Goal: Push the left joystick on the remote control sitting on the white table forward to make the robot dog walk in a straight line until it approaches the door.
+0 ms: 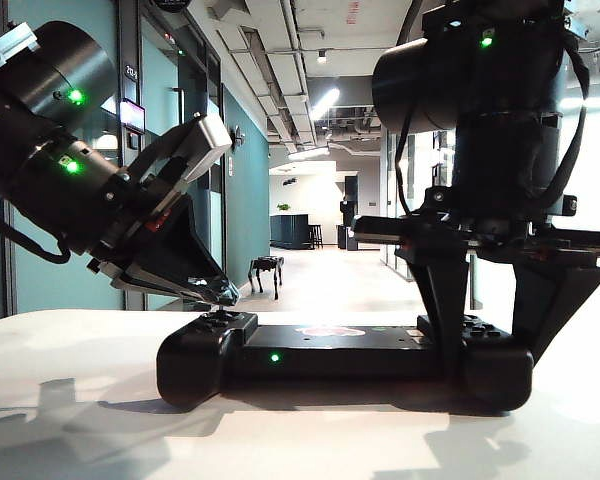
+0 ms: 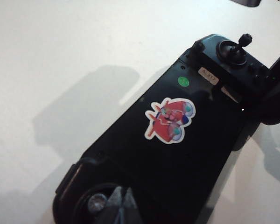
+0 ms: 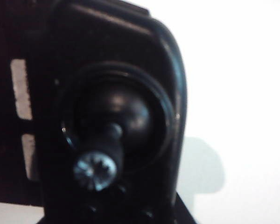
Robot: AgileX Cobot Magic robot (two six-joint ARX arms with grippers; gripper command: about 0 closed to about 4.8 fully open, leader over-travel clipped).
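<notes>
We're seeing one remote control (image 1: 345,355), one robot dog (image 1: 265,274), two thumbsticks and two arms.

The remote control is lying flat on the white tabletop (image 1: 70,400), long side across the exterior view, green LED facing the camera, red sticker (image 2: 170,120) on its middle bar. Nothing is sitting in or on it apart from the end effectors.

The robot dog is standing on the corridor floor well behind the tabletop, small in the exterior view.

The left end effector (image 1: 220,291) is leaning in from the left of the exterior view, tilted down, tips sitting at the left joystick (image 2: 97,203) on the left handle. In the left wrist view the fingertips (image 2: 122,201) are lying close together, narrow, just beside the stick's cap; we can't tell whether they're touching it.

The right end effector (image 1: 500,330) is pointing straight down over the right handle, its two fingers standing apart and straddling that end of the controller, apparently bracing it. The right thumbstick (image 2: 237,49) is sitting between them, close-up and blurred in the right wrist view.
</notes>
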